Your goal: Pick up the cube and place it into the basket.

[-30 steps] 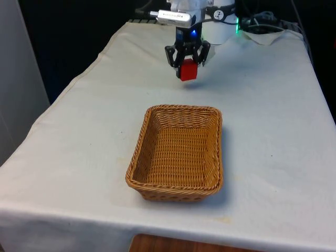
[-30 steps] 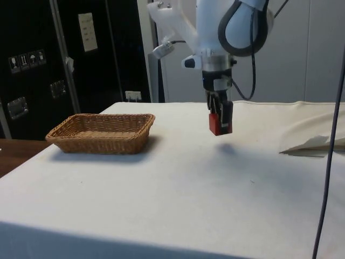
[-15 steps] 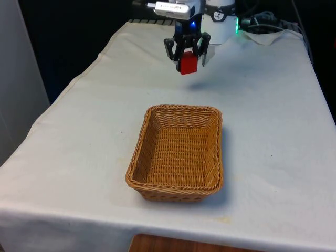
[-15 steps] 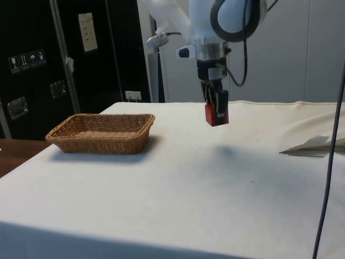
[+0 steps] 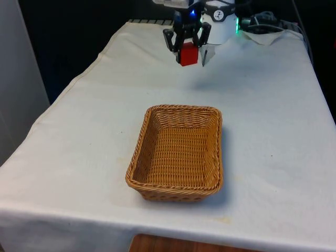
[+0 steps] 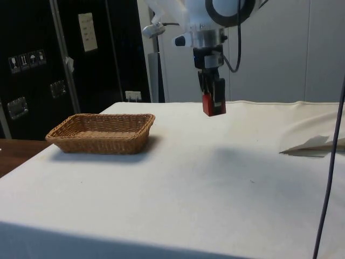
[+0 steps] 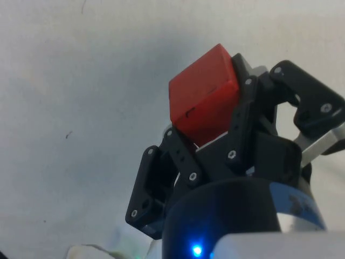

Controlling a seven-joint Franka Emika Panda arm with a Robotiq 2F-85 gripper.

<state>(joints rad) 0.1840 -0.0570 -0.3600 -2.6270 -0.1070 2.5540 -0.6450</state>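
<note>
Cube (image 5: 188, 53) red, held up in the air above the far end of the table (image 5: 273, 121), well clear of the white cloth. Roughly equal on all sides, so no real long axis; sits slightly tilted in the grip, one flat face turned down toward the cloth and one toward the front camera.

Largest to smallest:

Table, covered by the white cloth, running the whole length of the front view.

Basket (image 5: 178, 153), woven, tan, rectangular, standing on the cloth at the near half of the table, long side running along the table's length. Nothing inside. Well apart from the cube; in the side view the basket (image 6: 102, 132) lies off toward the dark cabinets, with the cube (image 6: 214, 104) high and away from it.

Crumpled white fold of cloth or paper (image 6: 315, 144) lying on the table, on the other side of the cube from the basket.

Gripper (image 5: 187, 51), black, pointing straight down, pinching the cube between its two fingers. Seen from the wrist, the cube (image 7: 204, 93) sits at the very tips, one finger (image 7: 243, 105) pressed against one side face and the other against the opposite face, only a little of the red block sticking out beyond them.
</note>
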